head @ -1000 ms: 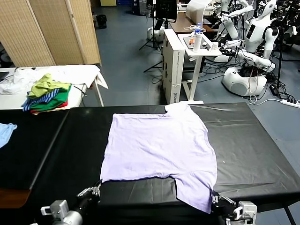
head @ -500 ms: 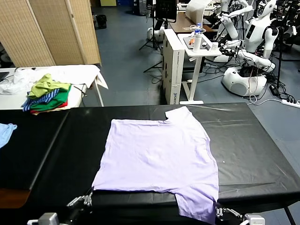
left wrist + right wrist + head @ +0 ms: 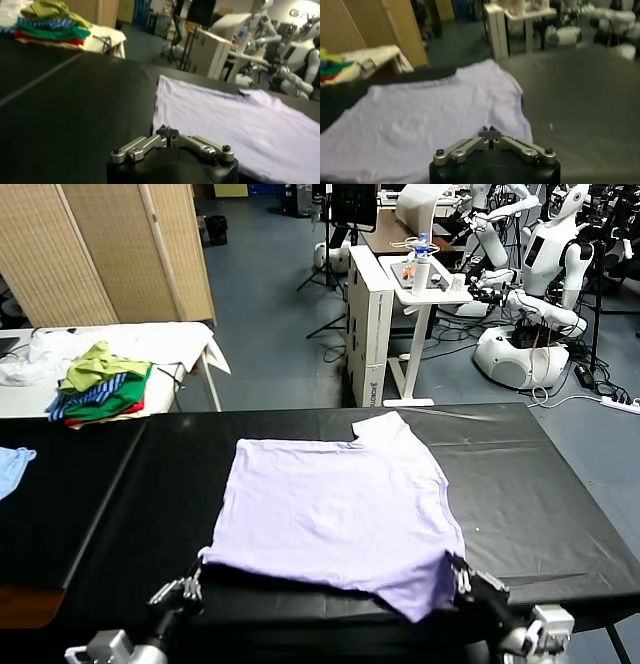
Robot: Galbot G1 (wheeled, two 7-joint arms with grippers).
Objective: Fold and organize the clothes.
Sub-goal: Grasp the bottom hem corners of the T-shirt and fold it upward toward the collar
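Currently the lavender T-shirt (image 3: 335, 519) lies spread on the black table (image 3: 540, 504), roughly at the centre of the surface, with its far sleeve pointing toward the far edge. Its near hem is raised off the table at both near corners.

Left gripper (image 3: 192, 586): positioned at the near left corner of the T-shirt. The jaws are fully closed and pinch the near left corner of the fabric. In the left wrist view the gripper (image 3: 167, 133) meets the cloth edge (image 3: 240, 125) at its closed tips.

Right gripper (image 3: 455, 576): positioned at the near right corner of the T-shirt. The jaws are fully closed and pinch the fabric at that corner, where the near sleeve folds under into a point. In the right wrist view the gripper (image 3: 490, 132) has its closed tips on the lavender cloth (image 3: 430, 125).

Surroundings: a light blue cloth (image 3: 12, 466) lies at the left edge of the black table. A pile of green, yellow, blue and red garments (image 3: 100, 384) rests on a white table (image 3: 185, 344) at far left. A white stand (image 3: 385, 314) is beyond the far edge.
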